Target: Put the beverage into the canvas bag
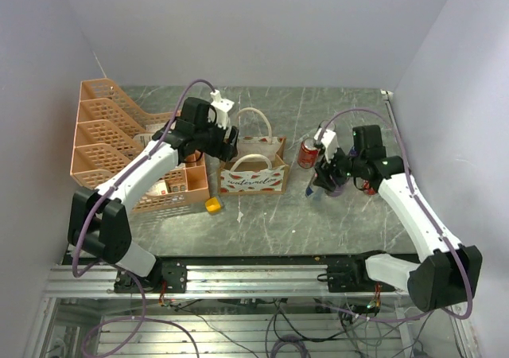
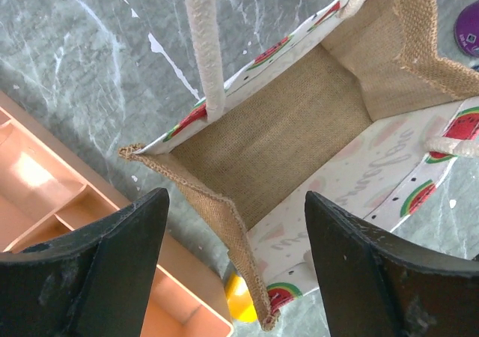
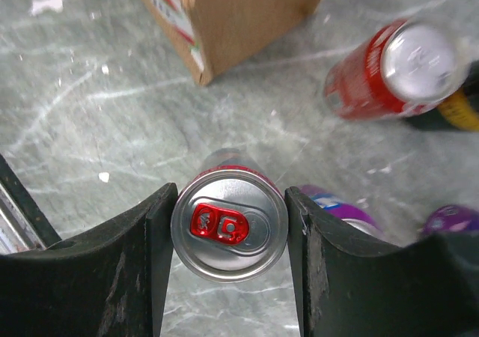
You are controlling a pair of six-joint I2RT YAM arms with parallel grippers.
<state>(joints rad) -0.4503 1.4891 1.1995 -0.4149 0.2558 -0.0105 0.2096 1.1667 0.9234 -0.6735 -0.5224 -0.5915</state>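
The right gripper (image 3: 230, 199) pinches the slim silver-topped drink can (image 3: 229, 236) at its upper sides; the metal looks thin and smooth, likely slippery. The left gripper (image 2: 236, 217) gapes open.

Open canvas bag (image 2: 284, 135) (yellow cap (image 2: 238, 301), perhaps, beside)

— How is the left arm (image 1: 147, 167) set?
— It rises from its base, bends at the elbow and reaches forward and inward. The wrist is tipped downward, and the left pincer (image 2: 236, 198) faces down with its jaws spread wide.
— And the right arm (image 1: 413, 203)?
— It leans forward and inward from its base, wrist also turned down. The right pincer (image 3: 230, 202) is closed, with both fingers (image 3: 142, 262) pressed against the sides of a tilted beverage can (image 3: 229, 228).
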